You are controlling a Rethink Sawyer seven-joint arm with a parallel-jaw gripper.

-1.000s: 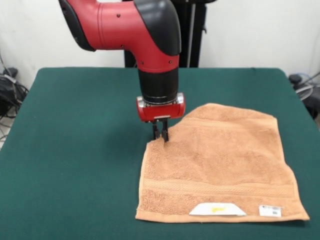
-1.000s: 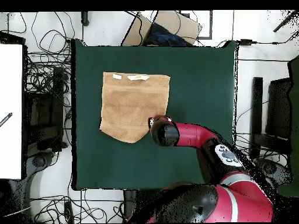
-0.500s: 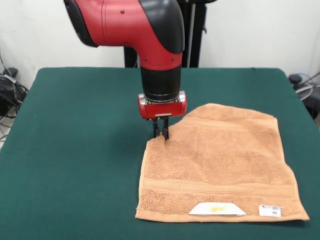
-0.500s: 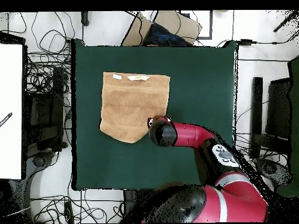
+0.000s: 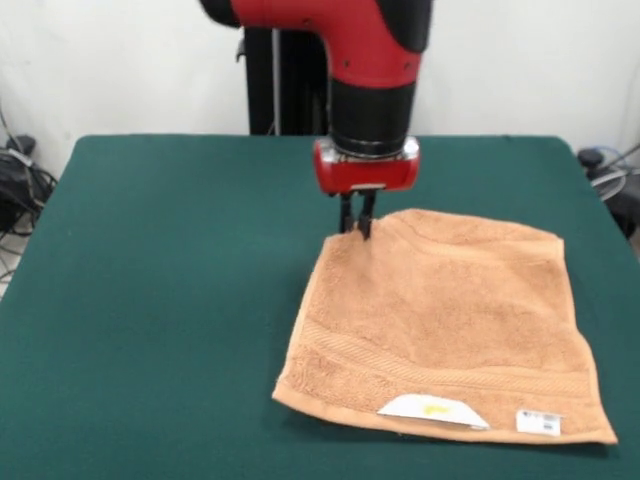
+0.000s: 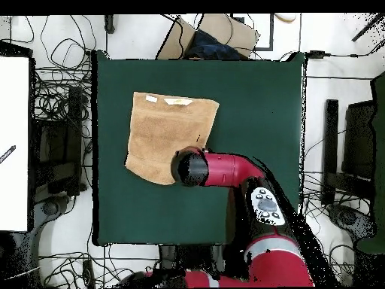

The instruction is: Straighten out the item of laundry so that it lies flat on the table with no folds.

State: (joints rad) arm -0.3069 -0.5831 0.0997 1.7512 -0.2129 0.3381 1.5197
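Lying on the green table, the tan towel sits toward the 4 o'clock part of the front view, its two white tags close to the edge at 6 o'clock and a woven band running just above them. It is not yet flat. Three corners look spread, but the fourth, at about 11 o'clock on the cloth, is cut off on a slant and bunched where the gripper meets it, which suggests that corner is folded back on itself. The edge at 7 o'clock also rides a little off the table, as if the cloth there were being tugged.

The gripper's two dark fingers are pressed close together right at that bunched corner, pinching the towel's edge as far as the front view shows. That hold makes sense: taking the doubled corner is the way to draw it out toward 10 or 11 o'clock and open the fold. The arm comes straight down from 12 o'clock, wrist vertical, and the pull has lifted the corner off the table.

From overhead the wrist covers the pinched corner, and the towel lies toward 10 o'clock of the table, tags at 12 o'clock.

No container is in view on the table; only the towel rests there. Beyond the table, at 12 o'clock overhead, something like a cardboard box holds a dark item that I cannot identify.
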